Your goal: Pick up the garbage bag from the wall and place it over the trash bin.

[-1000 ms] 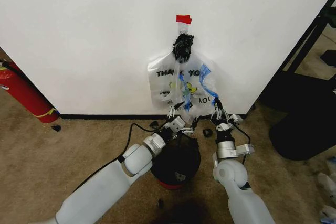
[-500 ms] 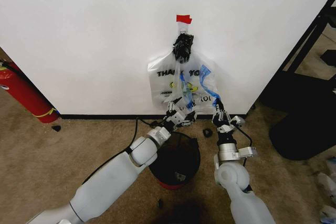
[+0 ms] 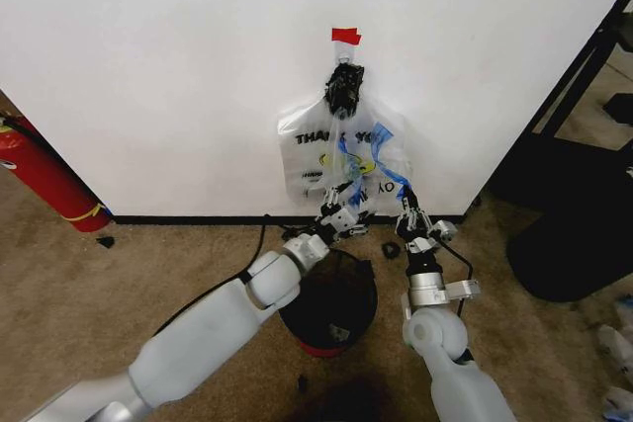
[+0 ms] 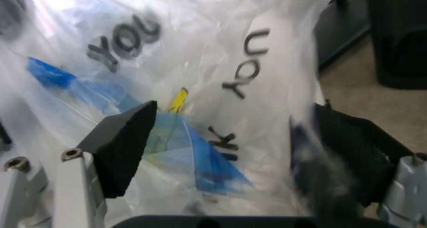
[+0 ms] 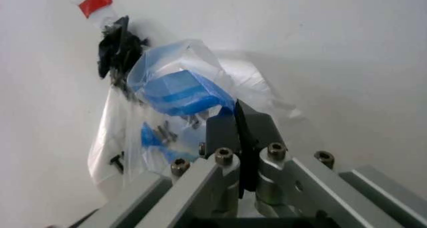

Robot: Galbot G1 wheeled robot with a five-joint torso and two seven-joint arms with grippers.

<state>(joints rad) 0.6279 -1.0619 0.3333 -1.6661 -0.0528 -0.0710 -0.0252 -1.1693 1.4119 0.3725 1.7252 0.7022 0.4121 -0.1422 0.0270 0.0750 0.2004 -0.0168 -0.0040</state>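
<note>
Thin see-through plastic, printed with black lettering, a yellow face and blue patches, makes up the garbage bag (image 3: 341, 157), which hangs flat on the wall (image 3: 178, 76) from a dark clip-like hook (image 3: 343, 87) just below a piece of red tape (image 3: 346, 37). Directly below the bag, near the baseboard, stands the trash bin (image 3: 331, 308), black mesh with a red base, on the carpet. The left tool (image 3: 341, 212) is at the bag's lower edge, above the bin; its wrist view shows the two dark pads spread wide with bag film bulging between them, so it is open and grips nothing yet. The right tool (image 3: 409, 212) sits at the bag's lower right corner; its wrist view shows the pads (image 5: 235, 133) pressed together, closed, though whether any film is caught between them I cannot tell. The likely trouble from here, as I judge it: the film is slack and slippery, so the left tool may close on a single loose layer or on air and lose the bag when it pulls. A hard downward pull against the hook could also tear the handles, or stretch the bag rather than free it. If only one layer is held on each side, the mouth would not open wide enough to go over the bin's rim.
</note>
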